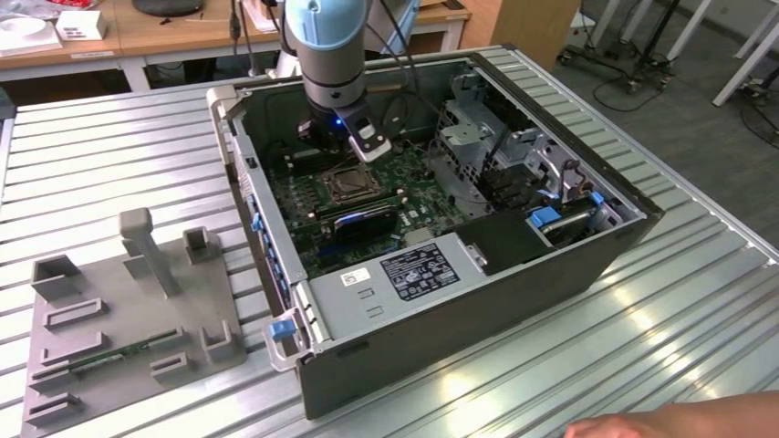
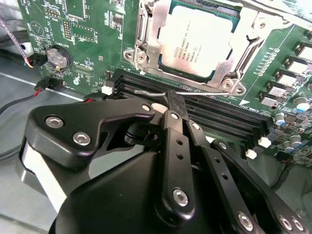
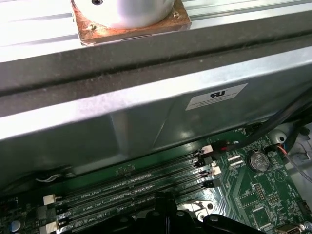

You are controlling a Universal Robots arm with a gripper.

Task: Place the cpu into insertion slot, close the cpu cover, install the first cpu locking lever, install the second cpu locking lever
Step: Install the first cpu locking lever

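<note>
Chip (image 2: 197, 41): dull silver square with fine print, lying flat in its socket (image 2: 146, 48) on the green board (image 2: 87, 29).
Cover (image 2: 234, 58): thin silver frame around the chip; whether it is latched I cannot tell.
My pincer (image 2: 171, 100): black fingers pressed together, pinching nothing, tips over the black memory slots (image 2: 229, 122) beside the socket.
Case (image 1: 487, 301): open, lying on the ribbed bench (image 1: 122, 164).

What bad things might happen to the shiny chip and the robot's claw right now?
The cpu already lies in the insertion slot, with the cpu cover around it. The gripper sits right by a thin wire lever above the black memory slots. If it slips, it might scrape those slots or bend the lever. Loose cables lie near the arm and could snag.
</note>
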